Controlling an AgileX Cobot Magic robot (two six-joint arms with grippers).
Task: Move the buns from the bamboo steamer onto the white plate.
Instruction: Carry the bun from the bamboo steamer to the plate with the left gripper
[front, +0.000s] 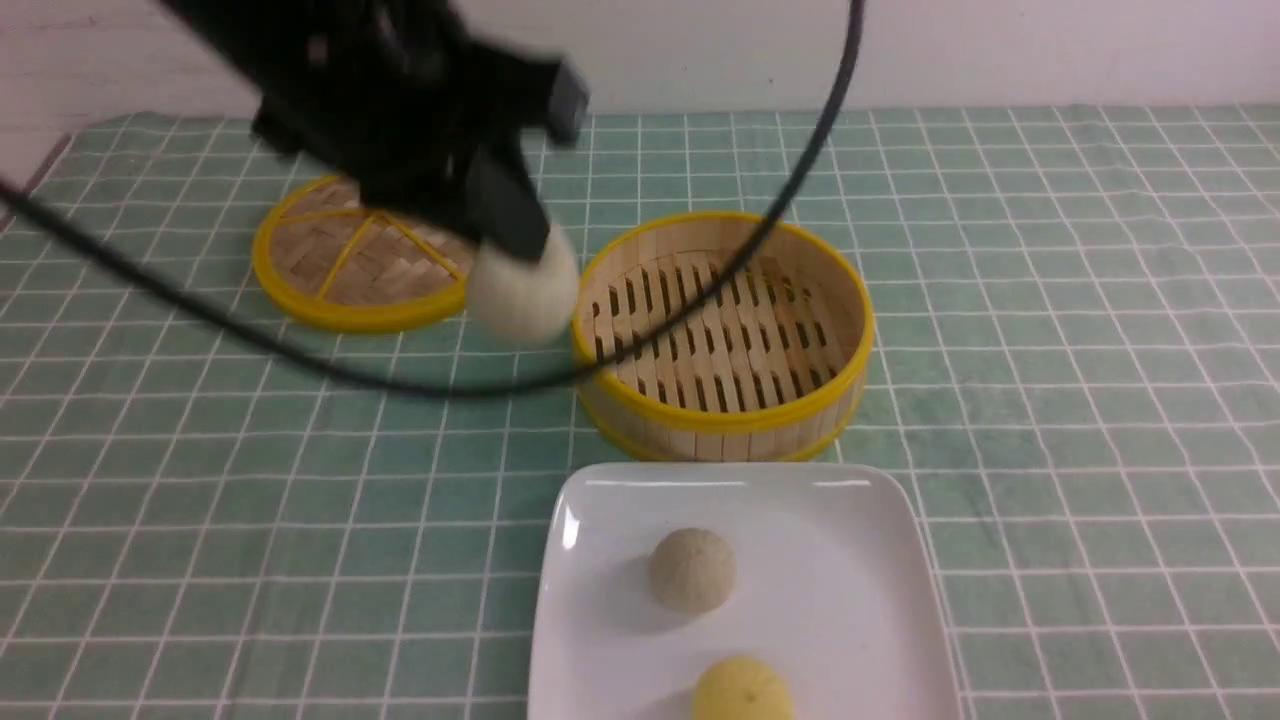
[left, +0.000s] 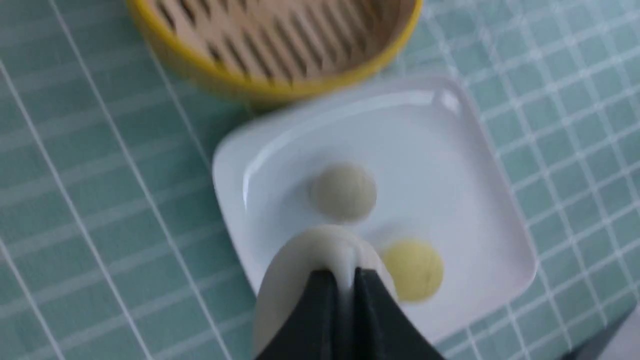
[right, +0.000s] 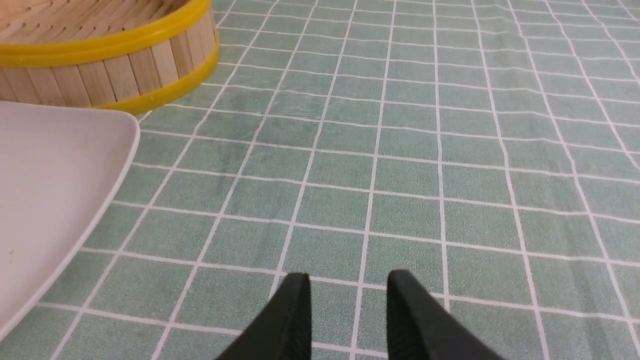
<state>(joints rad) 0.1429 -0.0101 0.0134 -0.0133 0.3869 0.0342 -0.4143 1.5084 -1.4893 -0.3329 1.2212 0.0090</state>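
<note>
Up over the green cloth (front: 1050, 350), just left of the bamboo steamer (front: 720, 415), squeezing the cream-white bun (front: 525, 290) tight in the left gripper (left: 345, 280). Leaving the pale yellow bun (front: 742, 690) and a greyish bun (front: 692, 570) lying apart on the white plate (front: 850, 600), right in front of the steamer. Holding the right gripper (right: 348, 282) low over the cloth beside the plate, jaws a little apart, gripping nothing.

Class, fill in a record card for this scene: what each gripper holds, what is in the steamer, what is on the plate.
left gripper: shut on cream-white bun, lifted beside the steamer's rim
right gripper: open, empty, above tablecloth
bamboo steamer: empty
white plate: pale yellow bun and greyish-beige bun, apart
lid: flat on the cloth
</note>
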